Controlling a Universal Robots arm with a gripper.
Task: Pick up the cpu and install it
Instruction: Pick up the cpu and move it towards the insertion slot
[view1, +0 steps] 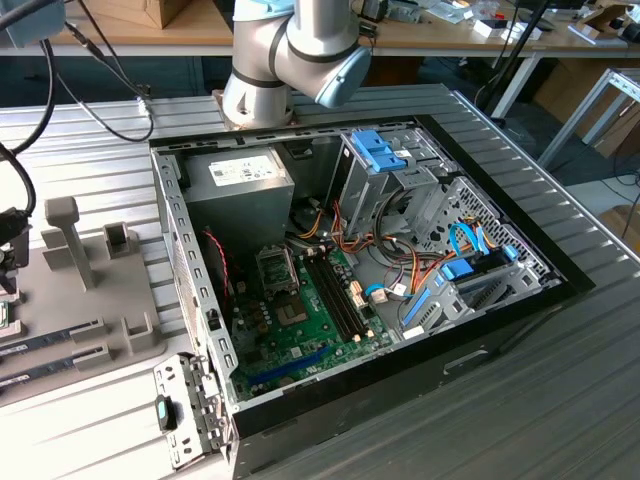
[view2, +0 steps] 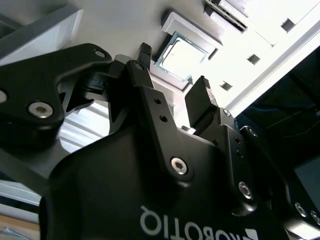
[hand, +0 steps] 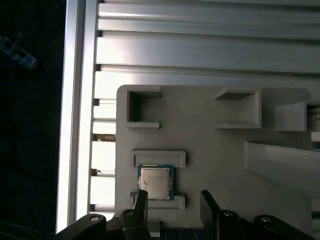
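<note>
Over the grey holder tray (hand: 215, 150) in the first wrist view, the gripper (hand: 174, 200) hangs partly open and empty, roughly straddling the cpu (hand: 155, 182), which lies flat between two ledges, likely to keep it square for grasping.

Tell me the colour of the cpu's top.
Silvery-grey, with a greenish edge around it. The cpu shows best in the first wrist view.
</note>
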